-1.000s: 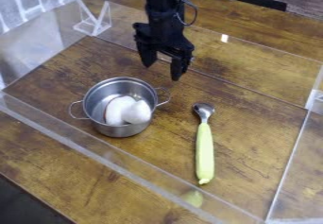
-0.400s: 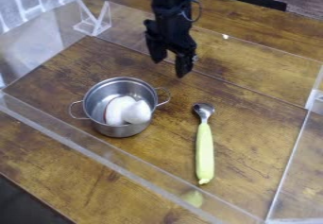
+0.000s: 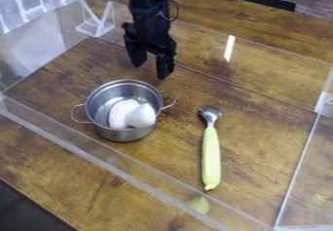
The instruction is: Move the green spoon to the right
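You had the gripper (image 3: 148,63) hanging over the wooden table (image 3: 267,94), up and to the left of the scene's middle, pointing down with its dark fingers spread apart and nothing between them. The arm above it ran out of the top edge, so you could see only its lower part, and the black fingers stood apart from each other against the dark wood, which made their tips easy to separate.

The green spoon (image 3: 208,148) lay flat on the table, well apart from the gripper, toward the lower right. Its silver bowl pointed away from you and its yellow-green handle ran toward the near edge.

Just left of the spoon stood the steel pot (image 3: 123,109) with a white object (image 3: 128,114) inside; you could not tell what that object was. A clear plastic wall (image 3: 124,167) crossed the foreground, and glare on it blurred a yellowish reflection below the handle's end.
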Robot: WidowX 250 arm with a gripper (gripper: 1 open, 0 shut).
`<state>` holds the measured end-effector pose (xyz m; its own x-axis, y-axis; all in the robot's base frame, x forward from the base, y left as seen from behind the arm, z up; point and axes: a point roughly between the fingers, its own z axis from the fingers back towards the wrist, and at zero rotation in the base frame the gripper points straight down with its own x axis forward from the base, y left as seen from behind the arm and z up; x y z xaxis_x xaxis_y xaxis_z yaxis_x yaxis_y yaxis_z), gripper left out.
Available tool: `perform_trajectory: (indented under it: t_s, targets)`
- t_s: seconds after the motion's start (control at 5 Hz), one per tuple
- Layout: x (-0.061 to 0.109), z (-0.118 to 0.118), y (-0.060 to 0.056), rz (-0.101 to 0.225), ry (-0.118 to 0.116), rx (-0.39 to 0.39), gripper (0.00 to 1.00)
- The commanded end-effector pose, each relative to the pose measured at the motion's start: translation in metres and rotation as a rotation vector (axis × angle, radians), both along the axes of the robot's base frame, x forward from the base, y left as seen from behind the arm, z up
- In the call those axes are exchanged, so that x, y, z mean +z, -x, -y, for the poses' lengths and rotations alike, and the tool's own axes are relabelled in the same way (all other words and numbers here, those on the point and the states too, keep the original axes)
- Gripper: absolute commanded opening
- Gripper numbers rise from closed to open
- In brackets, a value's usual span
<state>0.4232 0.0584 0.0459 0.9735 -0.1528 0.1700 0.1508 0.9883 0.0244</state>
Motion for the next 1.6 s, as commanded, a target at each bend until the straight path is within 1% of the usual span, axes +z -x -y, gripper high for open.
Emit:
perform_trajectory:
  t_s: [0.0,0.4,0.6,0.8,1.0,1.2,1.4]
  targets:
    - [0.054,-0.011,-0.014,0.131,-0.015,0.073,1.00]
    - [0.079,0.016,-0.008,0.138,0.019,-0.165,1.00]
    - [0.073,0.030,-0.019,0.133,0.019,-0.166,1.00]
    - [0.061,0.043,-0.027,0.113,0.015,-0.140,1.00]
    - [0.054,0.036,-0.022,0.092,0.020,-0.143,1.00]
    - [0.051,0.021,-0.020,0.076,0.016,-0.139,0.00]
    - [0.050,0.008,-0.016,0.057,0.017,-0.134,1.00]
